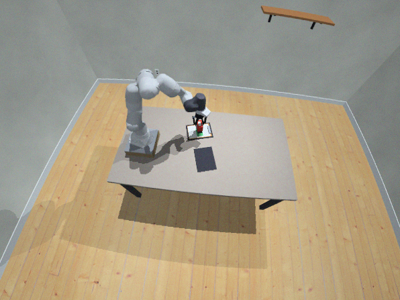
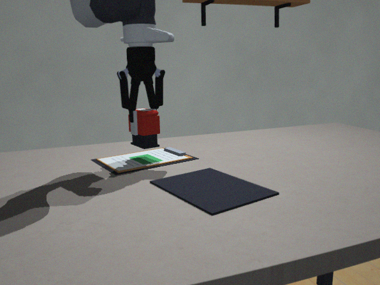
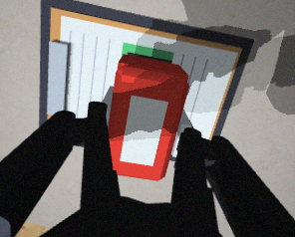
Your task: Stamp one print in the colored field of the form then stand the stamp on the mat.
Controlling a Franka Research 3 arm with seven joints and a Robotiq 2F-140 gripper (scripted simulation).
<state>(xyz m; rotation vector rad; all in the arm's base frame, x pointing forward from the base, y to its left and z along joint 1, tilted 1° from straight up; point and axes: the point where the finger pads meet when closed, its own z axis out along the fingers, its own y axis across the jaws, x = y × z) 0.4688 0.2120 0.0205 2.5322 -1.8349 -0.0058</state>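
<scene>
Mat (image 2: 214,190): a dark, flat rectangle lying nearest on the counter (image 2: 287,159), with nothing standing on it.
Form (image 2: 127,159): a white lined sheet on an orange-edged clipboard, just behind and to the left of the mat, apart from it; a grey clip bar (image 2: 175,151) lies at its right end.
Colored field (image 2: 145,159): a green patch in the middle of the form, partly in the arm's shadow; in the wrist view only a strip of it (image 3: 147,51) shows past the stamp's far edge.
Stamp (image 2: 145,127): a red body with a white panel on its side and a black foot, held upright in the air above the form, its foot clear of the paper.
Gripper (image 2: 141,112): pointing straight down, its black fingers clamped on the stamp's two long sides near the top.
Arm (image 1: 147,90): white, reaching from its base plate (image 1: 155,147) at the counter's left end to over the form.
Shelf (image 2: 245,0): a wooden board on two black brackets, high on the far wall.
</scene>
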